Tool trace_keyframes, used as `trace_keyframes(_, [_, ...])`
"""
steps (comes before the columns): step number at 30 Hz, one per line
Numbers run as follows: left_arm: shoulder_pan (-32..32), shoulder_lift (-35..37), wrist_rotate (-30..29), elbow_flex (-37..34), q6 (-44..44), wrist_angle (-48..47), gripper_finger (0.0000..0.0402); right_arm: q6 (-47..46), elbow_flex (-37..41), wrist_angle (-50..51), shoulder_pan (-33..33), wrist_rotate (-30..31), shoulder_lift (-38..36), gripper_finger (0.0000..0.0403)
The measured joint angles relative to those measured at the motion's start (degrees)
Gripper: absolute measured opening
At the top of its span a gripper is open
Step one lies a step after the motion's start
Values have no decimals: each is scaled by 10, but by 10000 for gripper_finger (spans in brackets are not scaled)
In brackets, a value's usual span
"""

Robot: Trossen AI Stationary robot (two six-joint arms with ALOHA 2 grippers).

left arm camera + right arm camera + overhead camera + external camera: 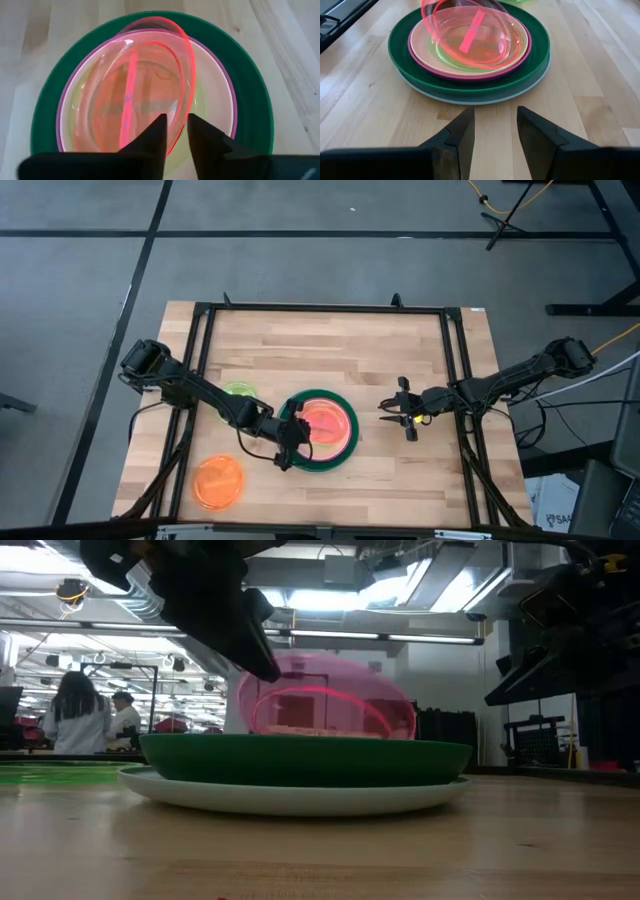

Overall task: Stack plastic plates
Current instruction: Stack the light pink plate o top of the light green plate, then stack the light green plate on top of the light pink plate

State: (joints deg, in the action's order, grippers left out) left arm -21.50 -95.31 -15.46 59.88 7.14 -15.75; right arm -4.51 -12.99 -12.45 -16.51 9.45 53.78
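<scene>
A stack stands at the table's middle: a light blue plate (pixel 542 70) at the bottom, then dark green (pixel 343 450), magenta (pixel 470 76), peach (pixel 422 52) and translucent lime (pixel 445 59). Over it tilts a translucent red plate (pixel 145 85). My left gripper (pixel 291 446) is at the stack's near-left side, letting go of that red plate. My right gripper (pixel 390 410) hovers open to the right of the stack, a short way off it, touching nothing. My left gripper parts its two fingers around the red plate's rim (pixel 176 131), one on the plate's inner side and one on its outer side. It comes slanting down from the table's left. The edge between its fingers is raised (pixel 262 680). The opposite edge (pixel 408 725) is low in the stack.
An orange plate (pixel 218 482) lies flat near the table's near-left corner. Another lime plate (pixel 240 390) lies under my left arm, left of the stack. A black frame (pixel 455 360) runs along the table's sides. People (pixel 75 715) show in the room behind.
</scene>
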Motion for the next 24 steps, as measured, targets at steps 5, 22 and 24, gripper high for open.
trace_keyframes(5, [0, 0, 2, 0, 5, 0, 109, 0, 0, 0, 0, 0, 0, 140])
trace_keyframes(22, [-6, 67, 28, 48, 94, -127, 122, -2, 0, -8, 0, 0, 0, 140])
trace_keyframes(24, [-6, 76, 28, 49, 132, -164, 122, -2, 0, -9, 0, 0, 0, 140])
